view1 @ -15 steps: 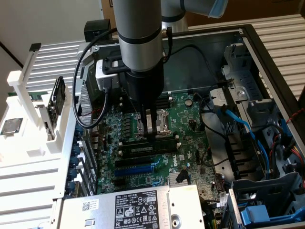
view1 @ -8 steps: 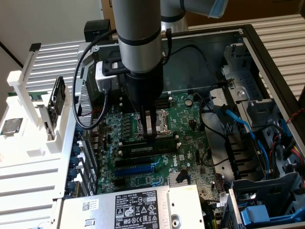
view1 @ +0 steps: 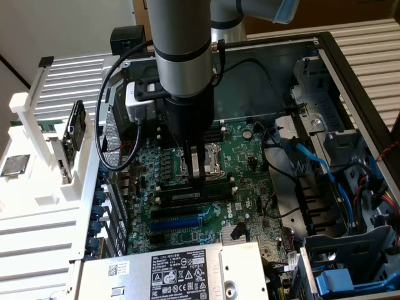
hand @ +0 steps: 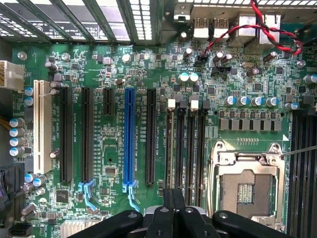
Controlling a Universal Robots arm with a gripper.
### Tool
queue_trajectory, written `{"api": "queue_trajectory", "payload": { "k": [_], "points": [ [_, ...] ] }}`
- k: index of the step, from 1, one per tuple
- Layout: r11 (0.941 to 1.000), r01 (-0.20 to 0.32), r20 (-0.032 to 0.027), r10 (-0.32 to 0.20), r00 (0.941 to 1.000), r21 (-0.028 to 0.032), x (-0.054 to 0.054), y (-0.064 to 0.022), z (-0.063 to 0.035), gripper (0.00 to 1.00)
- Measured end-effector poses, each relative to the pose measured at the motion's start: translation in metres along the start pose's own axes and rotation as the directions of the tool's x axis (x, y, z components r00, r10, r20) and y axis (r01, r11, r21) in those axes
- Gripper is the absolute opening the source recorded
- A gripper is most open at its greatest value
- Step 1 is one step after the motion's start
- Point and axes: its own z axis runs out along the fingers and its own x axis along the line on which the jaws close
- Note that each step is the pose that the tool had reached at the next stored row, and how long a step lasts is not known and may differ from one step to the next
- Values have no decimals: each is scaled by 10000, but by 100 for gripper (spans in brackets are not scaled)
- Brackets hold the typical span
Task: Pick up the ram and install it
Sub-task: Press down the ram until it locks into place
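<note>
1. The arm reached straight down into the open PC case, with the tool hanging right over the motherboard, just beside the empty CPU socket.
2. In the exterior view the tool's fingers looked pressed close together, tips right at the row of memory slots. Honestly couldn't tell whether anything was pinched between them.
3. The ram: a dark stick looked seated in the slot farthest from the socket, right at the fingertips, but I couldn't tell for sure that it was the ram.
4. From the wrist view, the tool had its black fingers bunched together over the ends of the four black memory slots with white end clips.
5. The blue expansion slot sat well to one side of those, with black slots on either side of it and a white slot further out.
6. The bare CPU socket was just beside the memory slots on the other side.
7. Red and black wires ran near the rear ports. Blue cables snaked through the drive bay area on the exterior view's right.
</note>
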Motion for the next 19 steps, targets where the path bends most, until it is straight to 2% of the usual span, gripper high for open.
{"api": "queue_trajectory", "payload": {
  "k": [19],
  "points": [
    [10000, 0, -1, 0, 10000, 2, 15, 0, 2, 10]
  ]
}}
